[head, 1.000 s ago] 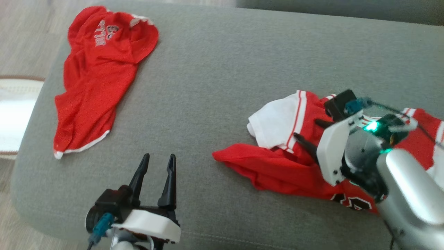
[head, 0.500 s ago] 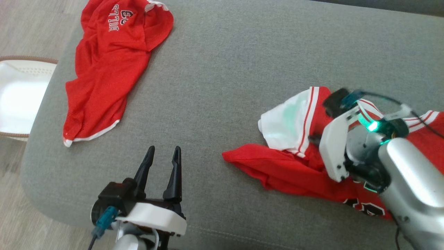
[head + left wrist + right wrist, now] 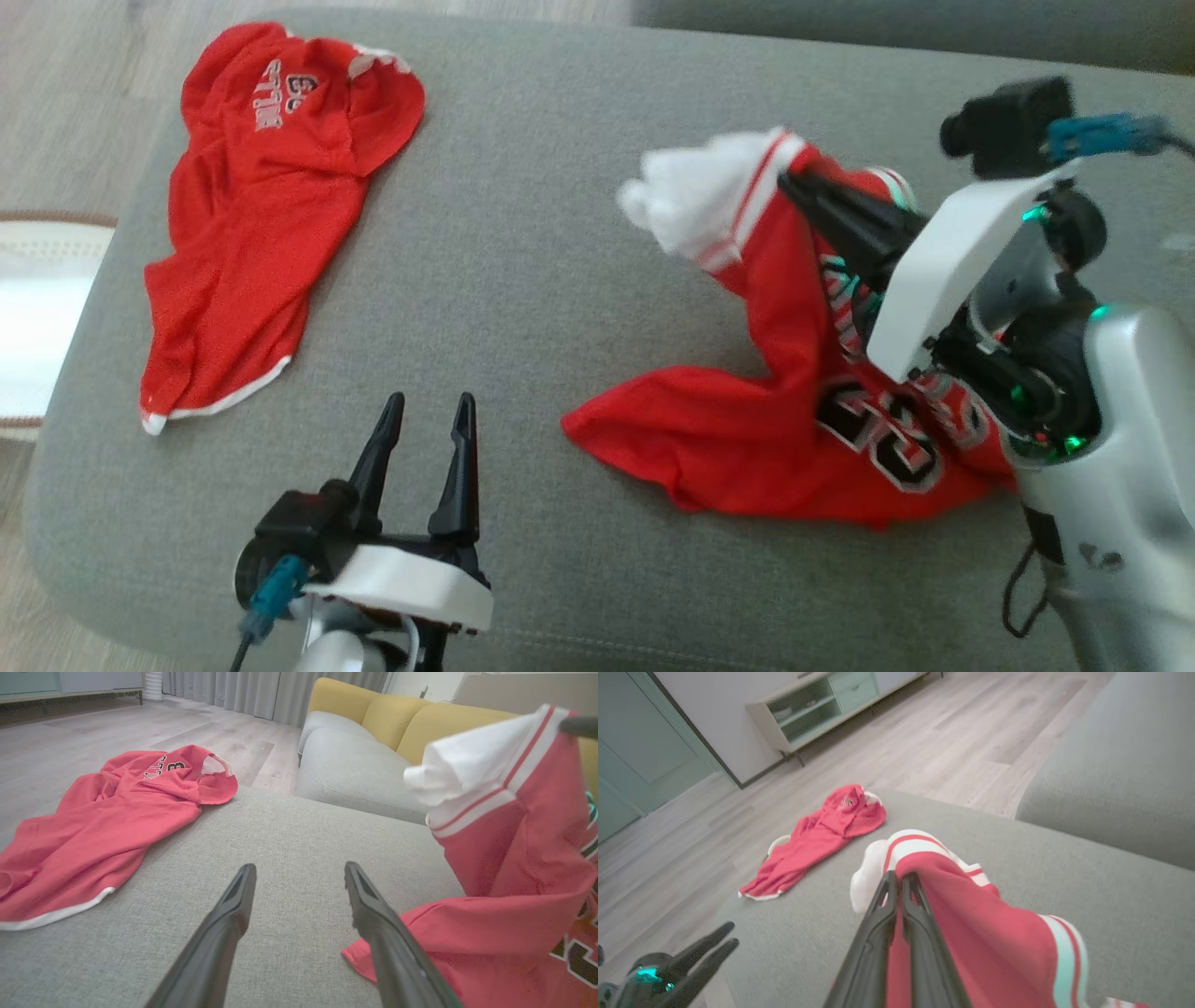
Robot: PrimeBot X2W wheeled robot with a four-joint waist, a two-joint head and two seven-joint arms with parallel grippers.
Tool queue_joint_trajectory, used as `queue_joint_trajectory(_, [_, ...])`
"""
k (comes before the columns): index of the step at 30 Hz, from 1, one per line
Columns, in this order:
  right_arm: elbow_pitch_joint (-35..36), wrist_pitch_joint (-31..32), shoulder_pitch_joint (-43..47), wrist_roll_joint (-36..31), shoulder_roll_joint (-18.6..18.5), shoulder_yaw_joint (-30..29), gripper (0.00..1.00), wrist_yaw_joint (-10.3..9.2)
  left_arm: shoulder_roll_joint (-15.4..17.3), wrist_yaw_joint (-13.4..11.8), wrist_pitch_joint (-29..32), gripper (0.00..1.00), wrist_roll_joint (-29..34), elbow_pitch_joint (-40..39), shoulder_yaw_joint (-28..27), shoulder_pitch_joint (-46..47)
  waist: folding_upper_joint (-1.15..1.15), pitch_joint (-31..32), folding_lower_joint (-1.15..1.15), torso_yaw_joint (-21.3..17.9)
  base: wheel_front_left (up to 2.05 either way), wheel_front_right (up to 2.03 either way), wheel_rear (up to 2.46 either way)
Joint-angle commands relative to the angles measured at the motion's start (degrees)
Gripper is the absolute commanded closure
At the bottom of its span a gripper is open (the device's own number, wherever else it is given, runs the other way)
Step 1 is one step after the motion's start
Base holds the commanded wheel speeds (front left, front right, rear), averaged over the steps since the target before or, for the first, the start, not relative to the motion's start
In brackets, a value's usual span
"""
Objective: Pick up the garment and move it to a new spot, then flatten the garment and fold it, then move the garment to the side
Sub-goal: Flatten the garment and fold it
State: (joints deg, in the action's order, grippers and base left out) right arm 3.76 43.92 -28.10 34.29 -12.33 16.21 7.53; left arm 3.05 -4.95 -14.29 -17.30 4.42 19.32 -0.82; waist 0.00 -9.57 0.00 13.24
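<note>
The garment (image 3: 747, 439) is a red jersey with white trim and black-and-white lettering, lying on the right of the grey cushion (image 3: 560, 233). My right gripper (image 3: 789, 179) is shut on its red fabric just below the white-trimmed edge. That part hangs raised above the cushion while the lower hem still rests on it. In the right wrist view the fingers (image 3: 900, 877) pinch the cloth (image 3: 971, 924). My left gripper (image 3: 429, 403) stands open near the front edge with nothing between its fingers. The left wrist view has the jersey (image 3: 504, 858) just right of that gripper (image 3: 300, 868).
A second red garment (image 3: 261, 215) lies spread at the cushion's far left. A white basket (image 3: 37, 308) sits on the floor beyond the left edge. Another grey seat and a yellow sofa (image 3: 411, 718) stand behind. A low cabinet (image 3: 817, 709) is across the wooden floor.
My right gripper has shut on the jersey and raised its upper part off the cushion, away from me. The head camera has shifted. The left gripper has stayed put.
</note>
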Motion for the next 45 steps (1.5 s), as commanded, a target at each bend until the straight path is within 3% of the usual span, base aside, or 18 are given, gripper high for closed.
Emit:
queue_joint_trajectory(1, [3.94, 0.18, -1.91, 0.39, 1.33, -0.22, 1.0, -0.04, -0.17, 0.2, -0.71, 0.0, 0.4, -1.47, -2.3, 0.97, 0.0, 0.84, 0.0, -0.61, 0.0, 0.0, 0.0])
queue_joint_trajectory(10, [17.19, -1.0, -0.67, -3.07, 5.46, -5.96, 1.0, -0.04, -0.17, 0.4, -0.71, 0.0, 0.76, -1.33, -3.21, -1.52, 0.0, 4.96, 0.0, -2.46, 0.0, 0.0, 0.0])
queue_joint_trajectory(28, [32.24, -1.47, 5.06, -3.19, 9.27, -10.02, 1.0, -0.04, -0.17, 1.38, -0.71, 0.0, 1.82, -1.57, -4.78, -3.78, 0.0, 8.34, 0.0, -6.82, 0.0, 0.0, 0.0])
queue_joint_trajectory(38, [28.41, -3.25, 3.99, -4.07, 9.43, -10.33, 1.0, -0.04, -0.17, 1.21, -0.71, 0.0, 0.71, -1.43, -2.81, -1.99, 0.0, 6.1, 0.0, -4.45, 0.0, 0.0, 0.0])
queue_joint_trajectory(45, [17.78, -6.92, -1.59, -6.34, 9.44, -12.24, 1.0, -0.04, -0.17, 0.73, -0.71, 0.0, -0.67, -1.5, -0.51, 0.07, 0.0, 3.12, 0.0, -0.4, 0.0, 0.0, 0.0])
